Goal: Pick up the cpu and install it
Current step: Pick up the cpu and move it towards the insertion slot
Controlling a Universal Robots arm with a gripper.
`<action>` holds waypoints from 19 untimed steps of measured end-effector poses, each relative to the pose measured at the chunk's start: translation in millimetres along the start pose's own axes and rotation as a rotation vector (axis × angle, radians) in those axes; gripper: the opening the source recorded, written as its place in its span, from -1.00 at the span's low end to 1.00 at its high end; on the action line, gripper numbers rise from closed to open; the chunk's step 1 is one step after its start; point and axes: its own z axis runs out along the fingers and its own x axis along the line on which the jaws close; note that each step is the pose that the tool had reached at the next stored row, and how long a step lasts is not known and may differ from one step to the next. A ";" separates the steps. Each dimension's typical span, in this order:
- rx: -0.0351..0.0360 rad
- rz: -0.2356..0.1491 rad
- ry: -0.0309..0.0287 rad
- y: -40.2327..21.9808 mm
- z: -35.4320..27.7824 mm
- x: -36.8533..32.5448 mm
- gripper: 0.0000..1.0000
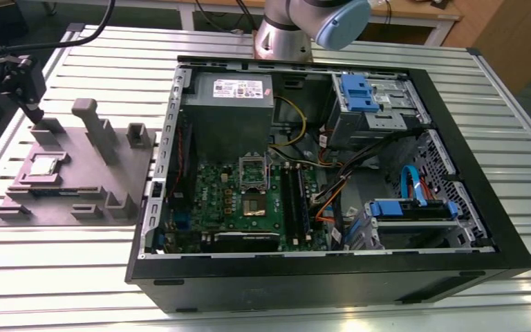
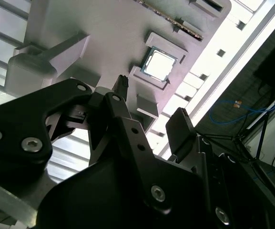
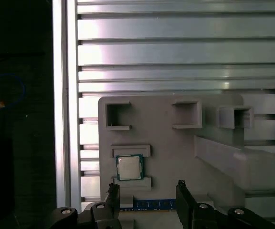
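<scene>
The gripper point(image 1: 28, 97) hangs over the far corner of the bench point(image 1: 63, 263) on the exterior view's left. Its two black fingers point(image 3: 113, 202) stand apart with nothing between them, as both wrist views show point(image 2: 151, 98). They touch no part.

Just under the gripper a grey holder plate point(image 1: 72, 176) lies flat on the bench, near the bench edge on the exterior view's left. It has blocks and little pockets on it. The cpu point(image 1: 44, 166) lies flat in one square pocket of this plate, shiny side up. In the first wrist view the cpu point(image 3: 129, 168) sits close in front of the open fingertips, a bit nearer to one finger than the other. In the second wrist view the cpu point(image 2: 159, 64) lies a little way past the fingertips. A thin blue stick point(image 3: 151, 205) lies on the plate beside the cpu pocket.

To the right of the plate stands a big black computer case point(image 1: 339, 277) with its side open. Inside is a green board point(image 1: 219, 200) with a square socket point(image 1: 254, 200), well apart from the cpu. A grey metal box point(image 1: 233, 104) sits behind the board. Blue parts point(image 1: 358, 93) sit further right.
</scene>
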 end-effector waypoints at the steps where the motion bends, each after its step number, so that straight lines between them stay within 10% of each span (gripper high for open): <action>1: 0.0000 0.000 0.0000 0.0 0.2 0.0 0.18; 19: -0.0031 -0.013 0.0001 -4.1 29.2 5.1 0.18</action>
